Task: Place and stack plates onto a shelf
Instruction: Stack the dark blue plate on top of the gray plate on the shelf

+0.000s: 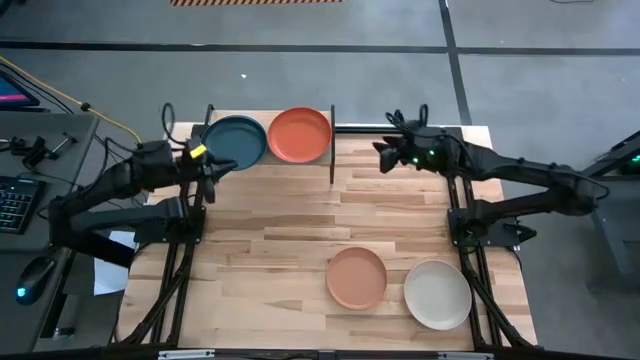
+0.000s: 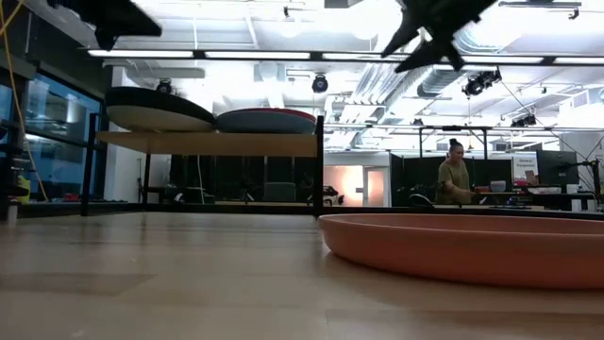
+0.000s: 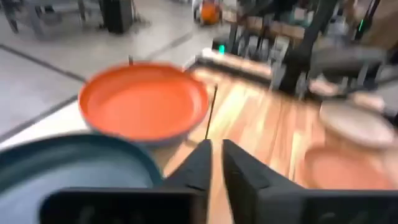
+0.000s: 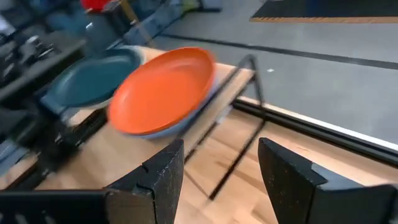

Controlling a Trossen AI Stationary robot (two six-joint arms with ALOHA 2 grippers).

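The shelf [image 1: 266,163] stands at the table's far edge, its board raised on thin black legs [image 2: 208,144]. It carries a dark teal plate [image 1: 235,141] on the left and a red plate [image 1: 300,135] on the right. A sky-blue rim [image 4: 186,124] shows under the red plate, and a pale layer [image 2: 156,120] under the teal one. A salmon-orange plate [image 1: 357,277] and a cream plate [image 1: 437,294] lie flat near the table's near right edge. My left gripper [image 1: 210,178] hovers just in front of the teal plate, with only a thin slit between its fingers [image 3: 216,152]. My right gripper [image 1: 384,157] is open [image 4: 221,168], right of the shelf.
A black shelf leg [image 1: 332,150] stands between the red plate and my right gripper. Bare tabletop [image 1: 290,230] lies between the shelf and the two loose plates. A keyboard [image 1: 12,205] and a mouse sit left of the table. A person [image 2: 455,177] is far behind.
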